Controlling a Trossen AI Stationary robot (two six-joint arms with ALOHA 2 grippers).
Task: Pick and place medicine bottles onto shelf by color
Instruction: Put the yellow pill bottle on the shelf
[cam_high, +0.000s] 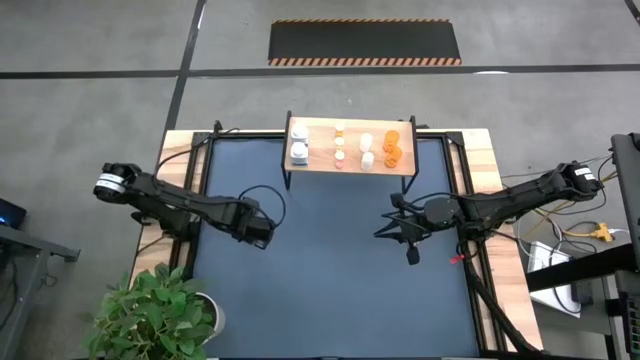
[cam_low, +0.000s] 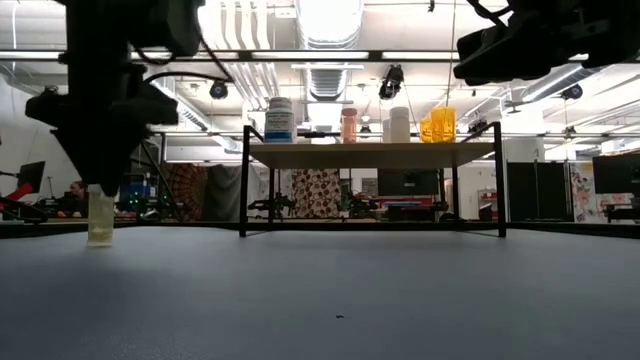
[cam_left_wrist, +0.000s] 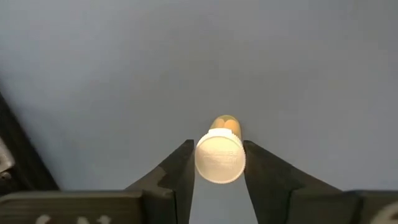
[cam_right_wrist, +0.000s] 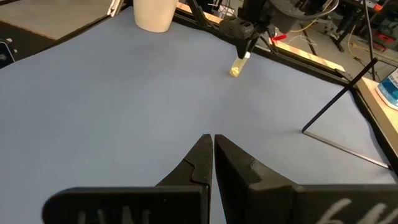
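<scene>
A small translucent amber medicine bottle (cam_low: 100, 220) with a white cap hangs from my left gripper just above the dark blue mat at the left. My left gripper (cam_left_wrist: 219, 163) is over it, pointing straight down, with its fingers closed in on the cap; from above the gripper (cam_high: 262, 232) hides the bottle. My right gripper (cam_right_wrist: 212, 144) hangs shut over the mat's right side (cam_high: 412, 250), holding nothing. The shelf (cam_high: 350, 160) stands at the mat's far edge, carrying white bottles (cam_high: 299, 150) at its left, amber bottles (cam_high: 392, 148) at its right and small ones between. My left gripper has the bottle's white cap (cam_left_wrist: 202, 158) pinched between its two fingers, one on each side. The fingers come from above and point down. The bottle hangs below them with its base (cam_low: 100, 240) just off the mat.
A potted plant (cam_high: 160, 310) stands at the table's near left corner, its white pot (cam_right_wrist: 154, 12) beside the mat. The shelf's thin black legs (cam_low: 243, 180) rise from the mat's far edge. Cables run along both sides of the table. Bare mat (cam_high: 330, 290) lies between the arms.
</scene>
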